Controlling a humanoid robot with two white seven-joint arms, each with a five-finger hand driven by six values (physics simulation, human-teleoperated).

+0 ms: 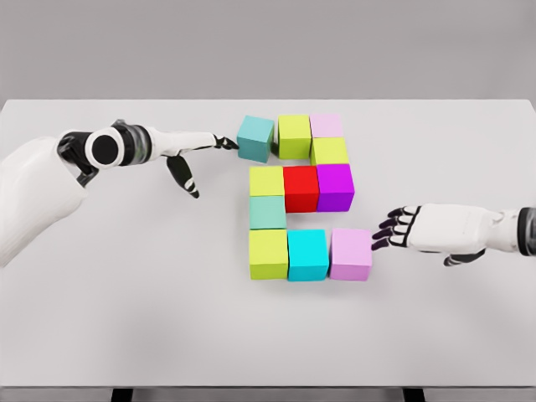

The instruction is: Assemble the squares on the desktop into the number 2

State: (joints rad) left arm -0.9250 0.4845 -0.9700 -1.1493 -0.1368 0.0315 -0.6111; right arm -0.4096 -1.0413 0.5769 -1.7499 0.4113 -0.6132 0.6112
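Left robot hand [194, 156] fingertips touch the teal cube [255, 138] (slightly askew) atop the block figure.

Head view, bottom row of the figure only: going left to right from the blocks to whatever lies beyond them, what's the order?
Yellow-green block → cyan block → lilac block → right hand, fingers spread, just clear of the lilac block's right side.

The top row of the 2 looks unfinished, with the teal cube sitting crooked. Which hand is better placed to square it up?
Left. The left hand already has its fingertips at the teal cube, which sits tilted beside the yellow-green cube. The right hand hovers open near the pink cube, far from it.
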